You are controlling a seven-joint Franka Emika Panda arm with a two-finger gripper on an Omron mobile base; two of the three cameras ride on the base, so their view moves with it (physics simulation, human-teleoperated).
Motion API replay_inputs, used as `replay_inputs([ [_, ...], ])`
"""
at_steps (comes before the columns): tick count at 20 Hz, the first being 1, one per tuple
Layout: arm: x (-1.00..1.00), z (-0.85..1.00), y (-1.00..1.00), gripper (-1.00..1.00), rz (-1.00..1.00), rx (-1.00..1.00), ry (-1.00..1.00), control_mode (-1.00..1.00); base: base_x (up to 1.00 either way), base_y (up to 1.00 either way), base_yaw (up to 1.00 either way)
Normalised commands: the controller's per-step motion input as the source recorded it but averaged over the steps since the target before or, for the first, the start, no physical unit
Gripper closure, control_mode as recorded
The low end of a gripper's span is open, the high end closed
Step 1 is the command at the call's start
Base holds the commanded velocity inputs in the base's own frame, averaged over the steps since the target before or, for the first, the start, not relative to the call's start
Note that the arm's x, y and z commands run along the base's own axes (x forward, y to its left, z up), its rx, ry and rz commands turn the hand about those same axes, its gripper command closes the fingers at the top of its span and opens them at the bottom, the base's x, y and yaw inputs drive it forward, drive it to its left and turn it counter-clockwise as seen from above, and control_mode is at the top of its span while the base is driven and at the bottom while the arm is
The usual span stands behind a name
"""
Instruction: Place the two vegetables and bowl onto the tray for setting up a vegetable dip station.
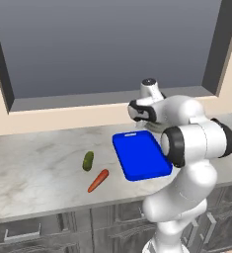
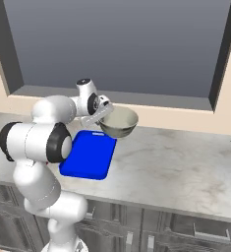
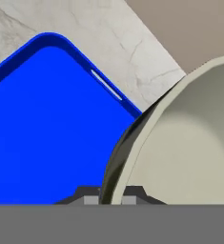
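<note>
Clamping the gripper (image 3: 107, 199) on the rim of the bowl (image 2: 118, 122), one finger inside, one outside, carrying it clear of the counter (image 2: 176, 167). Hanging above the slotted far end of the blue tray (image 1: 140, 155). Cucumber (image 1: 88, 160) and carrot (image 1: 98, 180) lying well off to the jaws' side.

Grey-green bowl (image 2: 119, 122) held aloft beside blue tray (image 1: 139, 158); cucumber (image 1: 88, 161) and carrot (image 1: 98, 180) lie on counter.
</note>
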Motion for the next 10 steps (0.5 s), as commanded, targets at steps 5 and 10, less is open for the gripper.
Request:
replay_inputs([
  [5, 0.0, 0.02, 0.38, 1.0, 0.07, -0.03, 0.02, -1.0, 0.0, 0.0, 0.0],
  [10, -0.01, 0.0, 0.35, 1.0, 0.03, 0.0, 0.05, -1.0, 0.0, 0.0, 0.0],
])
